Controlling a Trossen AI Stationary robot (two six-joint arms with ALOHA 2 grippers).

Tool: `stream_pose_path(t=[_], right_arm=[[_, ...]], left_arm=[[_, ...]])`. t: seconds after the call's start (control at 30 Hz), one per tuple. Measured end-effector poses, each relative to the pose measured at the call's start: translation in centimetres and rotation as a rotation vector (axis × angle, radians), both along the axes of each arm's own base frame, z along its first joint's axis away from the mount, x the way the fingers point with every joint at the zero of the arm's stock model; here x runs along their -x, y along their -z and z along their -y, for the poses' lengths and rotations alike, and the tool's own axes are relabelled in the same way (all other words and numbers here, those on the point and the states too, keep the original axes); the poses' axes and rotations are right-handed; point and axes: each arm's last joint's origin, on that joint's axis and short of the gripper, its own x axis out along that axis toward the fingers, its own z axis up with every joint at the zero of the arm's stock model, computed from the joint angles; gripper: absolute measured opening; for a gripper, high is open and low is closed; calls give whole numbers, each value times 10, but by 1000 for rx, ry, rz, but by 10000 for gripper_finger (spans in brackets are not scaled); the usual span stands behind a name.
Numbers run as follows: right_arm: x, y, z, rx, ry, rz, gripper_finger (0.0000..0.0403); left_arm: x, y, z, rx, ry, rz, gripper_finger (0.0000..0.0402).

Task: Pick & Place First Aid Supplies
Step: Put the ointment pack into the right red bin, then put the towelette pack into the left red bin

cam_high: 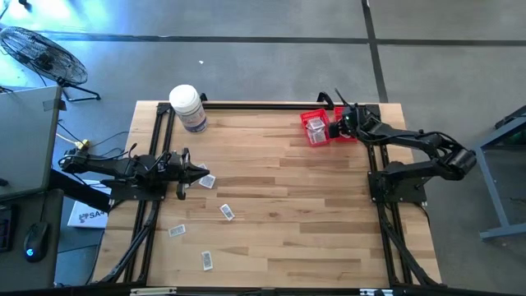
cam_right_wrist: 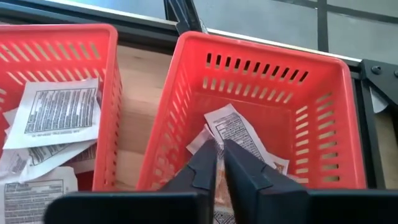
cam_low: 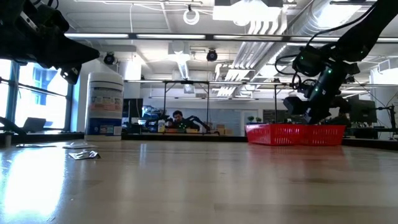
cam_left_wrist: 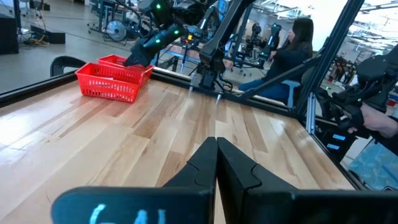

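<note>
Packets of first aid supplies lie in two places on the wooden table [cam_high: 279, 189]: five loose ones on the bare wood near the left arm, and the others inside two red mesh baskets at the far right corner. Of the loose ones, two packets sit just beside the left gripper [cam_high: 196, 171], another [cam_high: 227, 212] lies a little nearer the front edge, a fourth [cam_high: 177, 231] is close to the left frame rail, and the fifth [cam_high: 207, 261] is nearest the front. The left gripper's fingers [cam_left_wrist: 205, 163] are pressed together with nothing between them, held well above the table and pointing across it toward the baskets. The right gripper [cam_right_wrist: 217, 163] hangs over the right-hand basket [cam_right_wrist: 261, 118], its fingers nearly closed with only a thin gap, and no packet is clearly gripped. Below its tips a few printed packets [cam_right_wrist: 233, 132] rest on the basket floor. The neighbouring basket [cam_right_wrist: 59, 93] holds several more packets [cam_right_wrist: 57, 114], flat and overlapping. A large white bottle [cam_high: 188, 107] with a purple label stands upright near the far left corner. In the room beyond the table a seated person [cam_left_wrist: 292, 53] shows.
</note>
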Motion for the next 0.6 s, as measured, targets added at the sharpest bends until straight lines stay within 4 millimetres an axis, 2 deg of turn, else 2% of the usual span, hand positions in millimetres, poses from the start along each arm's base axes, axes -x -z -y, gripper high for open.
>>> stream_pose_path(t=[0.2, 0.3, 0.47, 0.6], right_arm=[[-1, -2, 1, 20, -5, 13, 89], [-9, -9, -1, 46, -95, 85, 113], [-41, -28, -17, 128, -274, 140, 120], [-75, -49, -40, 172, -466, 178, 113]], left_arm=[[0, 0, 0, 0, 0, 0, 1], [0, 0, 0, 0, 0, 0, 1], [0, 0, 0, 0, 0, 0, 1], [0, 0, 0, 0, 0, -1, 1]])
